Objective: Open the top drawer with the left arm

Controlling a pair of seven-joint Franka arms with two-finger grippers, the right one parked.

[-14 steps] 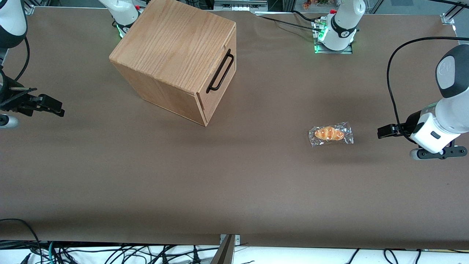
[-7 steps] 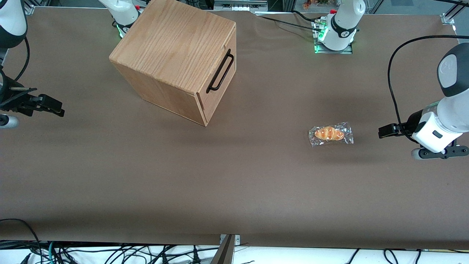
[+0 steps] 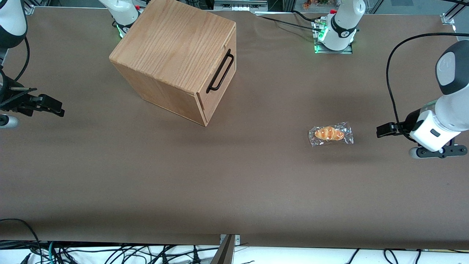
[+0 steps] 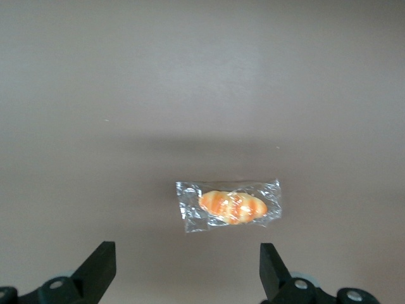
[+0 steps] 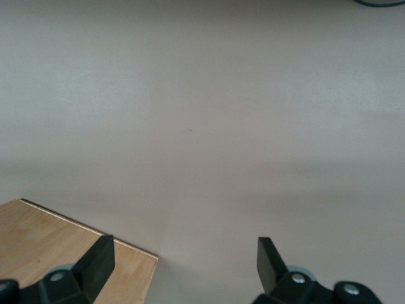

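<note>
from the front camera, a brown table (image 3: 234, 176) carries a light oak cube box (image 3: 176, 58) turned at an angle, lying toward the parked arm's end and farther from the camera than the table's middle. the top drawer (image 3: 220, 82) sits flush in the box front, fully closed, its long black bar handle (image 3: 220, 71) untouched. near the working arm's end of the table lies a bread roll in a clear wrapper (image 3: 331, 134), well apart from the box and nearer the camera than it. the left arm (image 3: 445, 106), white with dark grey bands and a looping black cable, hangs over the table edge at that end, and its small black gripper (image 3: 384, 130) hovers above the table just beside the wrapped roll, pointing toward it and far from the drawer handle. from the left wrist camera, the gripper (image 4: 188, 272) looks down on bare table with the wrapped roll (image 4: 231, 206) lying flat between the lines of its two black fingertips (image 4: 101, 266); the jaws stand wide apart and hold nothing. from the right wrist camera, a corner of the oak box top (image 5: 69, 253) shows against the plain table surface (image 5: 253, 126).
</note>
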